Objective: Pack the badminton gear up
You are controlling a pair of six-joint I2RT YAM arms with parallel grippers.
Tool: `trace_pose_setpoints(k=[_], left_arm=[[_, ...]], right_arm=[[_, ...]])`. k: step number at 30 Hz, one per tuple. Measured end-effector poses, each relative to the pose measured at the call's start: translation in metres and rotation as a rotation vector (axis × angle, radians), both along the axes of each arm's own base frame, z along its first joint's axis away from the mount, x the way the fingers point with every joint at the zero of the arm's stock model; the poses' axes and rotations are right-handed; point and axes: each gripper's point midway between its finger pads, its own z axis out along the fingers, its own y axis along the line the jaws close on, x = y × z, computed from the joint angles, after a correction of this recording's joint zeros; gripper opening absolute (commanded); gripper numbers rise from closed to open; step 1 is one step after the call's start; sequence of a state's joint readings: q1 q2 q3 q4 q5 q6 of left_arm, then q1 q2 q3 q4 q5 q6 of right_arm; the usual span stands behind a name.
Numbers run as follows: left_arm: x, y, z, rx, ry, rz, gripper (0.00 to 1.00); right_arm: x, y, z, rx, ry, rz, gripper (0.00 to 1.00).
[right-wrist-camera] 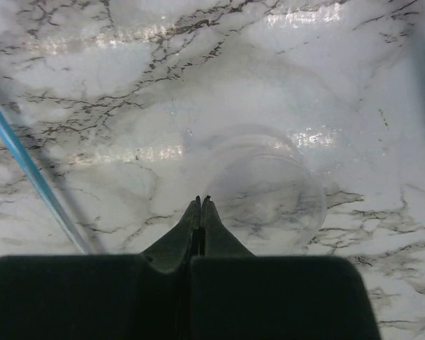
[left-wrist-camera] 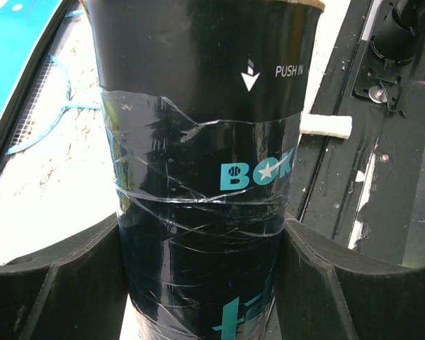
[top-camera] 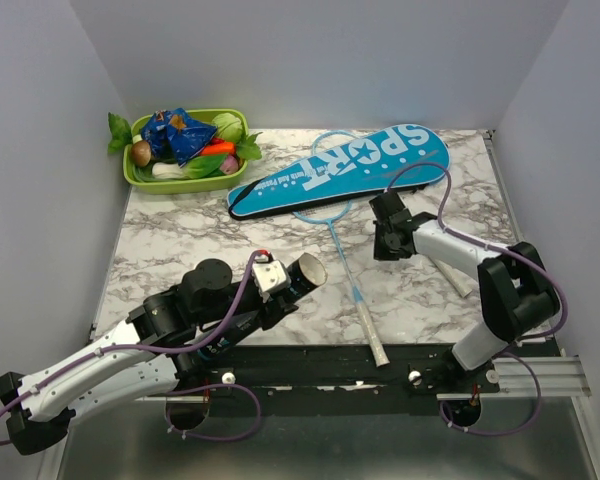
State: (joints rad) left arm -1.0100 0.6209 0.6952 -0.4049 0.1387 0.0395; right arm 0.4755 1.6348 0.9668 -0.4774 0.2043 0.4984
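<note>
My left gripper [top-camera: 296,277] [left-wrist-camera: 202,241] grips the dark tube [top-camera: 308,270] [left-wrist-camera: 198,142], one finger against each side; its open end points to the right. A thin light-blue racket [top-camera: 346,262] lies mid-table, its head partly under the blue "SPORT" cover [top-camera: 345,168] and its white butt [top-camera: 377,345] near the front edge. A second white butt [top-camera: 452,277] shows under the right arm. My right gripper [top-camera: 383,250] [right-wrist-camera: 200,200] points down at the table, jaws together on the left rim of a clear round lid [right-wrist-camera: 269,202]. No shuttlecock shows.
A green tray [top-camera: 140,178] of toy vegetables stands at the back left. The racket's blue shaft [right-wrist-camera: 28,166] runs left of my right fingers. A black rail [top-camera: 320,365] borders the near table edge. White walls close in the table on three sides.
</note>
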Motion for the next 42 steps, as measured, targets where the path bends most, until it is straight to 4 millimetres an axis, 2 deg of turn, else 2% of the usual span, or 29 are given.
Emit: trace_pose_setpoints(k=[4, 10, 17, 24, 28, 34, 42], left_arm=[[0.0, -0.001, -0.002, 0.005, 0.003, 0.0, 0.0], [0.0, -0.005, -0.006, 0.018, 0.017, -0.015, 0.0], [-0.002, -0.01, -0.012, 0.034, 0.037, -0.04, 0.0], [-0.004, -0.015, -0.017, 0.046, 0.051, -0.064, 0.0], [-0.006, -0.015, -0.017, 0.045, 0.055, -0.077, 0.0], [-0.008, -0.016, -0.016, 0.042, 0.056, -0.085, 0.0], [-0.011, -0.015, -0.011, 0.022, 0.049, -0.097, 0.0]], right_arm=[[0.002, 0.004, 0.033, 0.045, -0.064, 0.02, 0.0], [-0.003, 0.031, 0.115, 0.238, -0.213, 0.159, 0.01], [-0.058, 0.07, 0.199, 0.536, -0.296, 0.445, 0.0], [-0.117, 0.094, 0.272, 0.746, -0.353, 0.728, 0.0], [-0.147, 0.108, 0.289, 0.818, -0.331, 0.859, 0.01], [-0.178, 0.13, 0.285, 0.856, -0.25, 0.977, 0.01], [-0.19, 0.145, 0.286, 0.884, -0.22, 1.021, 0.01]])
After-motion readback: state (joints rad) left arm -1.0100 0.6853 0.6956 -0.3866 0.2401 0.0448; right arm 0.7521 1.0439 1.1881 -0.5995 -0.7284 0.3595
